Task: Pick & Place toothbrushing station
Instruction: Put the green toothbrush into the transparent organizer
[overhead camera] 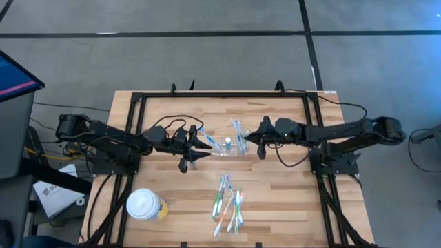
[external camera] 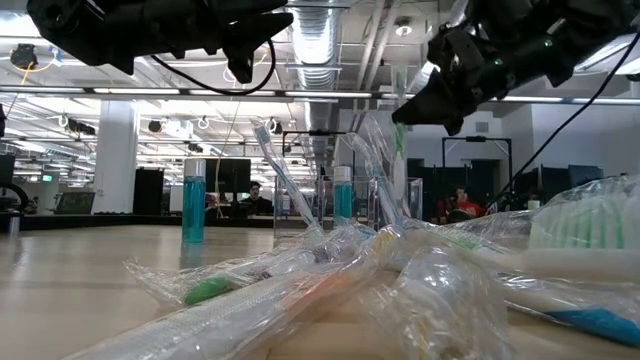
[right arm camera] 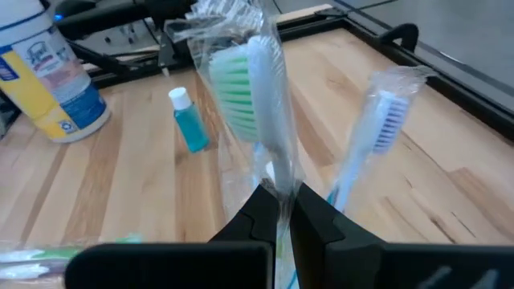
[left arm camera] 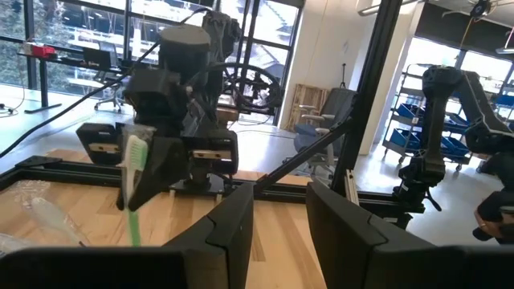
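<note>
Your right gripper [right arm camera: 277, 210] is clamped shut on a green-bristled white toothbrush in clear wrap [right arm camera: 255, 96], poised just above the small clear plastic oblong holder [overhead camera: 236, 146] at mid-table. That holder sits between both grippers. Your left gripper [left arm camera: 279, 221] hangs partly open just beside it, holding nothing.

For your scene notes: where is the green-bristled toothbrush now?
The wrapped green-bristled toothbrush is pinched in the right hand, raised over the table's middle, beside the small blue bottle.
</note>
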`<state>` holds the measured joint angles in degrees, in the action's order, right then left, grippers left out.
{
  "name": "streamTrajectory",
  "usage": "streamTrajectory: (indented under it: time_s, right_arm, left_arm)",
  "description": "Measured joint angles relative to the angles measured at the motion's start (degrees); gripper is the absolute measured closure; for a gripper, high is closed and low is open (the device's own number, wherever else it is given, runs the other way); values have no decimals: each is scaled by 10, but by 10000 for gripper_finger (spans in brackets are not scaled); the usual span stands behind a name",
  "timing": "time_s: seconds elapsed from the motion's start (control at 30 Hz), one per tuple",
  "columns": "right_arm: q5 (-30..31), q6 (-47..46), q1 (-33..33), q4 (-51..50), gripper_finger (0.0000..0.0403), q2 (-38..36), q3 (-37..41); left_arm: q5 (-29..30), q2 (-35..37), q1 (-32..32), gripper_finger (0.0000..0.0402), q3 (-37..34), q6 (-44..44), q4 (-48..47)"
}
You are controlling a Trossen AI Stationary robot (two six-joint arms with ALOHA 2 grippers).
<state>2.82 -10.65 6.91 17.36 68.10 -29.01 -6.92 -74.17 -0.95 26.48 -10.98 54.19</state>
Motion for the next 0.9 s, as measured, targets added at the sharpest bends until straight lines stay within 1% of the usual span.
streamTrajectory:
  time_s: [0.13,0.33,0.63,0.9]
  right_arm:
    - [-1,-14,4,32,398,0,21]
    - [-1,-28,8,40,397,5,35]
    - [2,-43,8,115,383,6,80]
    - [2,-44,8,119,381,6,91]
  left_arm:
    - [0,0,0,291,0,0,0]
    - [0,0,0,291,0,0,0]
    - [0,0,0,291,0,0,0]
    - [0,0,0,291,0,0,0]
